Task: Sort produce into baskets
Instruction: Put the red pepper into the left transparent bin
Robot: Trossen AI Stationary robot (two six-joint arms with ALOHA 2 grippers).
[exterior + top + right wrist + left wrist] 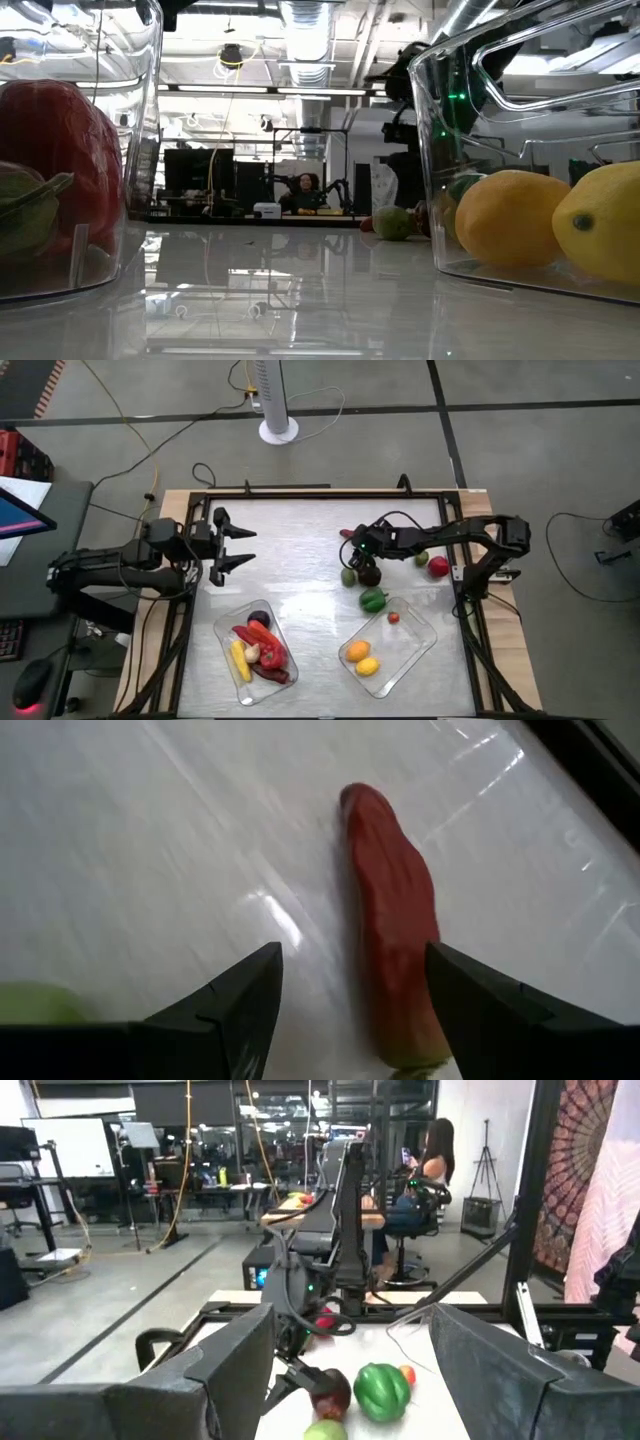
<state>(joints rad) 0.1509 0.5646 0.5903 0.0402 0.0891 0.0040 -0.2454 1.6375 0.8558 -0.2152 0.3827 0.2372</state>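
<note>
The right arm reaches across the table, empty jaws spread beside a red chilli; left jaws gape too.

Overhead straight down on the whole table; level at tabletop between two trays; wrist views forward, one close above a red chilli.

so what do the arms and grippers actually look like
Both arms are dark, near-black jointed links with thin black cables along them. The left gripper has two flat, pointed black fingers. The right gripper is the same dark build with a small green light near its wrist. No markings can be made out.
</note>
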